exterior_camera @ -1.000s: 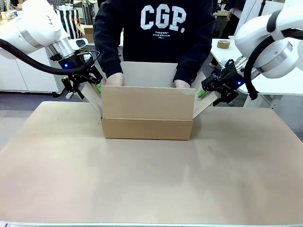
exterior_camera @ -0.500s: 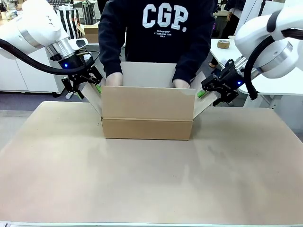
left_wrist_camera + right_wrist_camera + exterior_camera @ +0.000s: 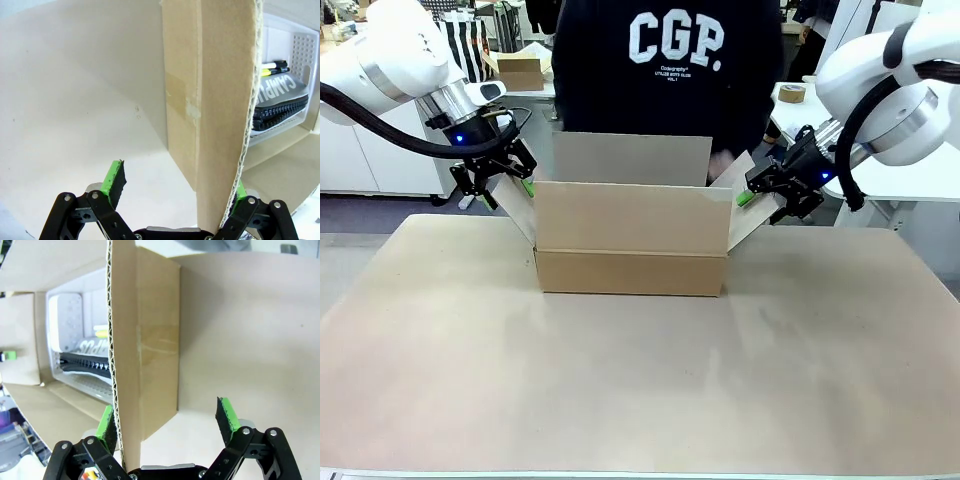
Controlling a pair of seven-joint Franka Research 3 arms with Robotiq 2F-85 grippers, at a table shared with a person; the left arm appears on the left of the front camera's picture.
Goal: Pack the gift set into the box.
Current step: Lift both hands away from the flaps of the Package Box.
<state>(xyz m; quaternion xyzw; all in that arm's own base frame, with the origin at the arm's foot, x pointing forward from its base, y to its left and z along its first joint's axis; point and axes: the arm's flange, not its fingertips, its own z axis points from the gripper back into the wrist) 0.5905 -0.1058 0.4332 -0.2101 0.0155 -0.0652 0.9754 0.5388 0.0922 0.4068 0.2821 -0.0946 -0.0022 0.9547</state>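
Front: the box (image 3: 630,250) sits mid-table, flaps up. The left gripper (image 3: 510,185) is at its left flap (image 3: 523,215), and the right gripper (image 3: 752,195) at its right flap (image 3: 742,222).
Left wrist: jaws wide, gripping nothing, the flap touching one side (a white basket (image 3: 300,55) lies inside).
Right wrist: the same.

Robotics laboratory: a white jointed robot arm (image 3: 382,52) and a second white robot arm (image 3: 892,82) flank a broad tan worktable (image 3: 640,390). Behind stand plain white cabinets (image 3: 365,155) and a white side bench (image 3: 920,185) bearing a brown roll of packing tape (image 3: 792,93).
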